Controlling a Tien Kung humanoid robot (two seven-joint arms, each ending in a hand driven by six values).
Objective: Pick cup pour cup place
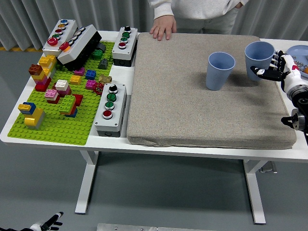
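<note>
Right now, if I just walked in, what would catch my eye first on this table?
Probably the robot's right hand at the right edge, fingers wrapped around a blue cup just above the grey mat, with a second blue cup beside it. On the left, a green baseplate crowded with colourful bricks stands out.
</note>
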